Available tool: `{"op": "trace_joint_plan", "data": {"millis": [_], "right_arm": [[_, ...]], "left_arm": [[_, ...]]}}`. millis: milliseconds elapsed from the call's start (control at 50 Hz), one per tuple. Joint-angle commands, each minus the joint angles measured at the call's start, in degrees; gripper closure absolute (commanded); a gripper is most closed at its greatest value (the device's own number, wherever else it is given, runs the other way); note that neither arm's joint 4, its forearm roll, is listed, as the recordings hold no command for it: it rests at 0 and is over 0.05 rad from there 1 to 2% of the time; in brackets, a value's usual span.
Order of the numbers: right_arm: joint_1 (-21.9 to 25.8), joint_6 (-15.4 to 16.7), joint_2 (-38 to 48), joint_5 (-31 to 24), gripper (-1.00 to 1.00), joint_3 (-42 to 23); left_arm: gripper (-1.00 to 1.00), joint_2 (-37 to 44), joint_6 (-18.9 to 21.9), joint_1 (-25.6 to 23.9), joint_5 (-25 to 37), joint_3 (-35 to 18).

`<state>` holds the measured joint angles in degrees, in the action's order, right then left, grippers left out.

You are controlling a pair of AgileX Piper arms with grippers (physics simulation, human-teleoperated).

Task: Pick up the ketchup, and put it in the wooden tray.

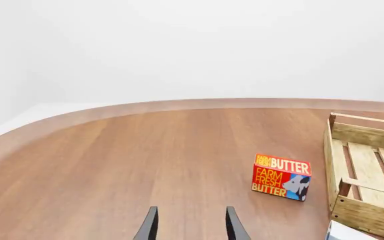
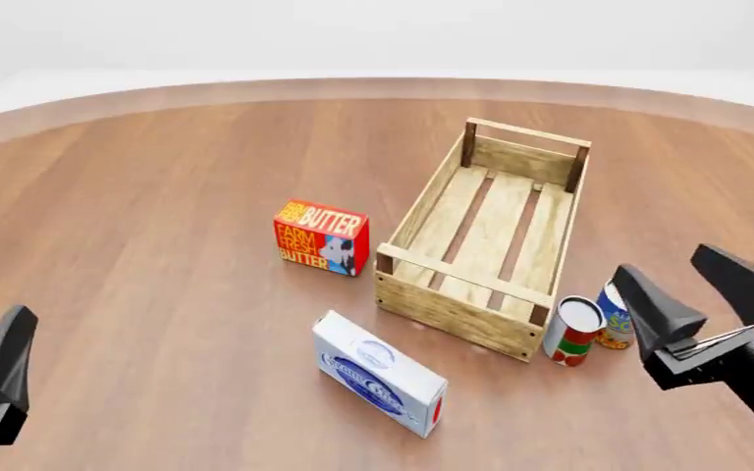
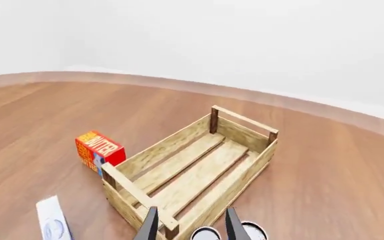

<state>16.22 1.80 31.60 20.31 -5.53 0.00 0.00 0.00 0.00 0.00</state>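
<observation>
The ketchup was nowhere in view. The wooden tray (image 2: 489,240) sat empty, far and right of middle. Both the left gripper (image 1: 190,225) and right gripper (image 2: 707,289) were spread open, holding nothing. The right one had not grabbed the red can (image 2: 571,332).

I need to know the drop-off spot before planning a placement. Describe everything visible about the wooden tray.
The wooden tray is a long rectangular crate of light wood with a slatted bottom, low sides and darker corner posts. It sits flat on the table, angled away, with nothing inside. Nothing visibly touches it; two cans stand just off its near right corner and a butter box stands apart to its left.
</observation>
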Motion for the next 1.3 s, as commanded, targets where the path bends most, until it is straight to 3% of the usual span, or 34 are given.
{"op": "trace_joint_plan", "data": {"millis": [20, 260, 660, 1220, 1240, 1300], "right_arm": [[8.2, 0.4, 15.8, 6.4, -1.00, -4.4], [14.4, 1.5, 22.8, 4.3, -1.00, -9.4], [23.2, 0.3, 33.7, 4.4, -1.00, -16.0], [38.1, -6.5, 46.7, -1.7, -1.00, -29.3], [43.6, -6.4, 51.0, -5.1, -1.00, -34.8], [44.0, -6.4, 51.3, -5.2, -1.00, -35.1]], "left_arm": [[-1.00, 0.0, 0.0, 0.0, 0.0, 0.0], [-1.00, 0.0, 0.0, 0.0, 0.0, 0.0], [-1.00, 0.0, 0.0, 0.0, 0.0, 0.0], [-1.00, 0.0, 0.0, 0.0, 0.0, 0.0], [-1.00, 0.0, 0.0, 0.0, 0.0, 0.0], [-1.00, 0.0, 0.0, 0.0, 0.0, 0.0]]}}
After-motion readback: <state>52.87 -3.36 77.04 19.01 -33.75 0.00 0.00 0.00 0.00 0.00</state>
